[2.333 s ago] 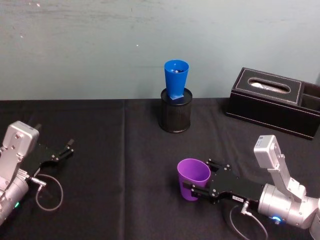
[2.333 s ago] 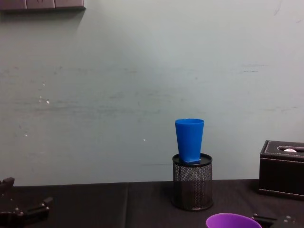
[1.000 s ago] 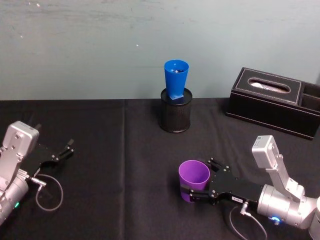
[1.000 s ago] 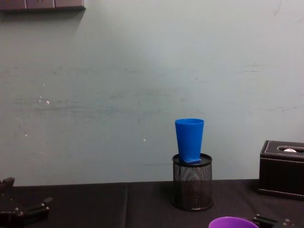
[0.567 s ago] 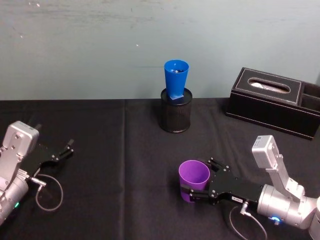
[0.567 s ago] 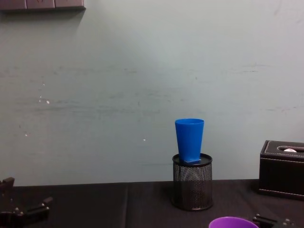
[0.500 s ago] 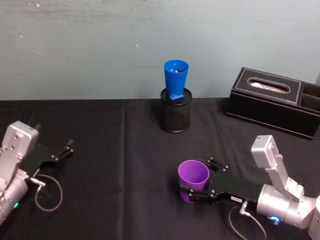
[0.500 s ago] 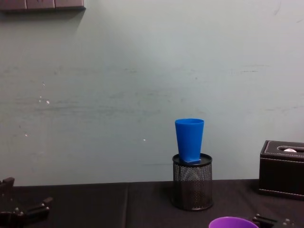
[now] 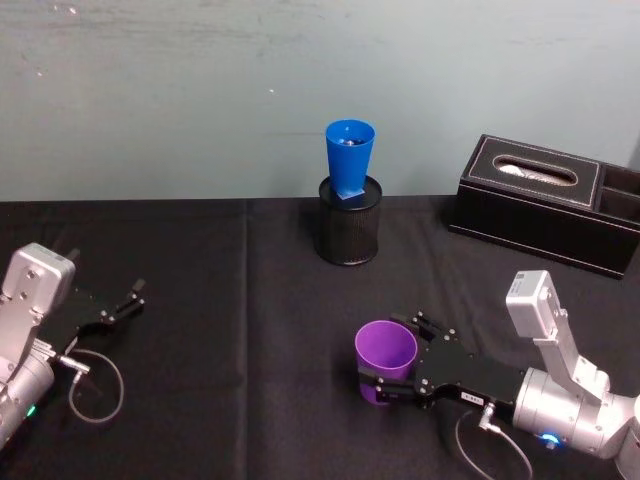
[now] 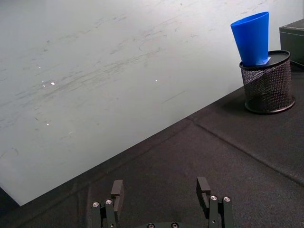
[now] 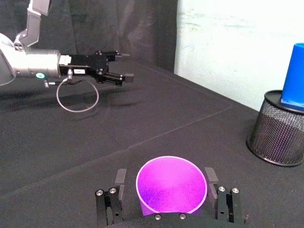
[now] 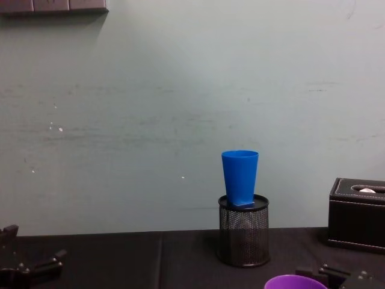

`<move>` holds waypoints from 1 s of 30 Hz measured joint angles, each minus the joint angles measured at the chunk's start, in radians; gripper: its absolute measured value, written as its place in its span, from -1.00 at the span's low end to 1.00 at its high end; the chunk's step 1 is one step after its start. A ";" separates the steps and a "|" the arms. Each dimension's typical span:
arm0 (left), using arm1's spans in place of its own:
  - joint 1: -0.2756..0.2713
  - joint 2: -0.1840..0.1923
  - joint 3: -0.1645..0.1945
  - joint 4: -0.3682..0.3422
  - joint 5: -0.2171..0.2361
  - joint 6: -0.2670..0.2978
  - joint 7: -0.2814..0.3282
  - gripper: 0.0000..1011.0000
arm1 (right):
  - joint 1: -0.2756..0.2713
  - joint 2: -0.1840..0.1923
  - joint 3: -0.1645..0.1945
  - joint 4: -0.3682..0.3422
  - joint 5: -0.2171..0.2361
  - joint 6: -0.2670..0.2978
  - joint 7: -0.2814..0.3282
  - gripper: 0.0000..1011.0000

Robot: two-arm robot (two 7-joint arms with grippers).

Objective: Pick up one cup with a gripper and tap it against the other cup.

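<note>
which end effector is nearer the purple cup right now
Right. The right end effector has its fingers on either side of the purple cup near the table's front. The left end effector sits open far off at the table's left edge.

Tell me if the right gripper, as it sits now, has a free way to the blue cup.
Probably yes: the right gripper straddles the purple cup, and only bare black cloth lies between it and the blue cup atop the mesh holder.

mesh pen holder [image 9: 349,233] back ctr | tissue box [image 9: 545,204] back R | black cloth [image 9: 230,330]
</note>
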 joint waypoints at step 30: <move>0.000 0.000 0.000 0.000 0.000 0.000 0.000 0.98 | -0.176 -0.094 0.218 -0.170 -0.126 0.054 -0.504 0.98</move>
